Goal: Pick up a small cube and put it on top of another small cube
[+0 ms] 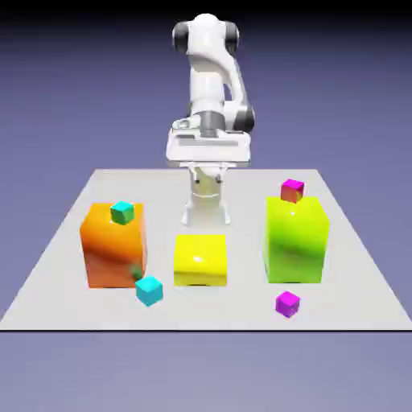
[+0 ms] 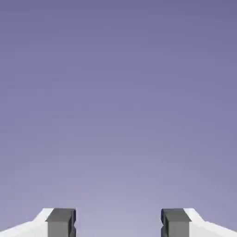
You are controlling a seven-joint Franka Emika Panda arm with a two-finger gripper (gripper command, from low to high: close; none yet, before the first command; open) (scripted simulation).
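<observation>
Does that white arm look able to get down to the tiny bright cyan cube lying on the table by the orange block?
Probably yes. The cyan cube sits on the table with open space above it, though close to the orange block. The gripper is open and empty.

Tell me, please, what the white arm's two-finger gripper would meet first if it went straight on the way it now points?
Probably nothing: between the gripper's open grey fingertips, the hand view shows only plain blue-violet backdrop, so the way looks free as far as it shows.
</observation>
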